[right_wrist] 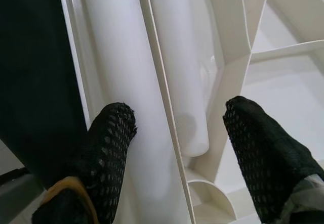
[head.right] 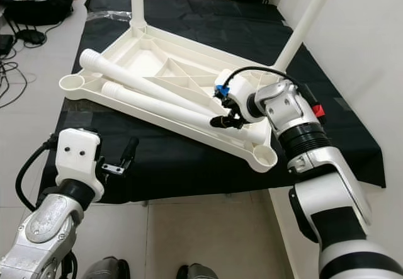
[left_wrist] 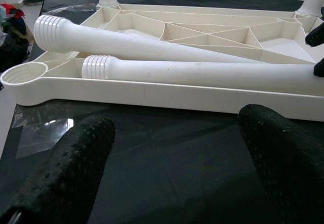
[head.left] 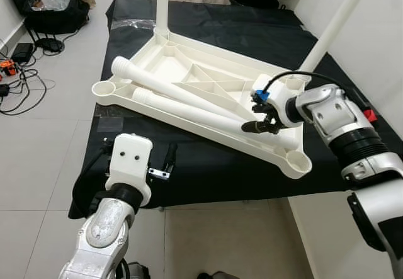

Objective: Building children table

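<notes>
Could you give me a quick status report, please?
Right gripper open over loose table legs. Left gripper open, near the tabletop edge. Two legs already fitted.

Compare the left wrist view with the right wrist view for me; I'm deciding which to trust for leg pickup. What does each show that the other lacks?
Left wrist view: the threaded ends of both loose table legs, the empty corner socket, and the open left gripper above the black cloth.

Right wrist view: the plain end of one loose leg, with the open right gripper spread over both loose legs.

Both: the upturned white tabletop and the two legs lying in it.
</notes>
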`<state>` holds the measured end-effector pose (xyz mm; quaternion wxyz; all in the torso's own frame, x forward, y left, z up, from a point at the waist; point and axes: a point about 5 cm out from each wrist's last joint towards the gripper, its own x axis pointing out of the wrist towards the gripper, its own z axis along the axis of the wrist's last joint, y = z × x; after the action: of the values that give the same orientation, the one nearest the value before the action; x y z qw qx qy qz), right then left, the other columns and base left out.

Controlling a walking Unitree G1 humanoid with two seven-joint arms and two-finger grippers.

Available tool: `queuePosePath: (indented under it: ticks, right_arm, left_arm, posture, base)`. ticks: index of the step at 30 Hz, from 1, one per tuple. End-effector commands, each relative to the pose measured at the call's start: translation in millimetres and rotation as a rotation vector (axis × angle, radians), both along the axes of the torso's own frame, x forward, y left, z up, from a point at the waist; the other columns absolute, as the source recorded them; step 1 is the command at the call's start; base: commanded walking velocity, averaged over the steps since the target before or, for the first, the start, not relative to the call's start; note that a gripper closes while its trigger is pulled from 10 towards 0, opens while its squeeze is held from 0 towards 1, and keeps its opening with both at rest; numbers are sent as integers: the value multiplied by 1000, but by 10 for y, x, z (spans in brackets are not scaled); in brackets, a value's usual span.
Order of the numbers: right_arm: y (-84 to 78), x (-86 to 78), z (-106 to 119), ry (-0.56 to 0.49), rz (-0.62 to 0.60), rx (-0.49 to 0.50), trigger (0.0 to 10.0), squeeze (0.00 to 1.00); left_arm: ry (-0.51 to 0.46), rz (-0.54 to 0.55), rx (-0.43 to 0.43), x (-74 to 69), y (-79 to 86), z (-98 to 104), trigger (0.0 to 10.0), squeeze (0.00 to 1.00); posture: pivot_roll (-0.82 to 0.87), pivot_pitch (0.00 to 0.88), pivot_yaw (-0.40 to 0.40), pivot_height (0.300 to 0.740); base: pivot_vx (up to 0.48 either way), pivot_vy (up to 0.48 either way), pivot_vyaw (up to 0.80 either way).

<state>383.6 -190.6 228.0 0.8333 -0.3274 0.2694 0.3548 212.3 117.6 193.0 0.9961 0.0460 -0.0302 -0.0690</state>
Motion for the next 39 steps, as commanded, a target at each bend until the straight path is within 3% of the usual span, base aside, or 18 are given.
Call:
queuePosePath:
  ticks: [1,6,20,21,22,23,32,33,37,39]
  right_arm:
    - [-20,2,-38,18,17,-54,10000,0]
    - [-88,14,-112,33,7,-103,10000,0]
    - [-141,41,-140,32,-8,-140,10000,0]
    - [-143,43,-142,31,-5,-147,4745,0]
    - [-143,43,-142,31,-5,-147,4745,0]
    - [-143,43,-148,32,2,-151,0,0]
    - [-108,55,-134,22,18,-129,0,0]
    - [-61,72,-86,11,22,-75,0,0]
    - [-13,81,-28,6,34,-9,0,0]
    - [40,85,100,6,61,100,0,0]
  left_arm:
    - [11,10,-28,2,-10,2,10000,0]
    - [-12,41,11,17,28,24,10000,0]
    - [-4,41,-5,10,21,21,10000,0]
    - [-5,42,-6,12,19,23,10000,0]
    - [-5,42,-6,12,19,23,10000,0]
    - [-5,44,-5,14,20,24,10000,0]
    - [-5,51,-3,20,24,19,10000,0]
    - [-6,54,-2,27,32,19,10000,0]
    - [-6,55,0,31,36,17,10000,0]
    - [-5,56,4,43,45,7,10000,0]
  posture:
    - [-9,179,-171,740]
    - [-10,186,-171,740]
    - [-20,192,-170,740]
    - [-22,197,-170,740]
    - [-22,197,-170,740]
    - [-22,198,-171,740]
    - [-22,194,-170,740]
    - [-21,195,-169,740]
    - [-21,192,-166,740]
    - [-18,185,-163,740]
  base:
    - [0,0,0]
    - [0,0,0]
    - [0,0,0]
    - [0,0,0]
    - [0,0,0]
    - [0,0,0]
    - [0,0,0]
    - [0,0,0]
    - [0,0,0]
    - [0,0,0]
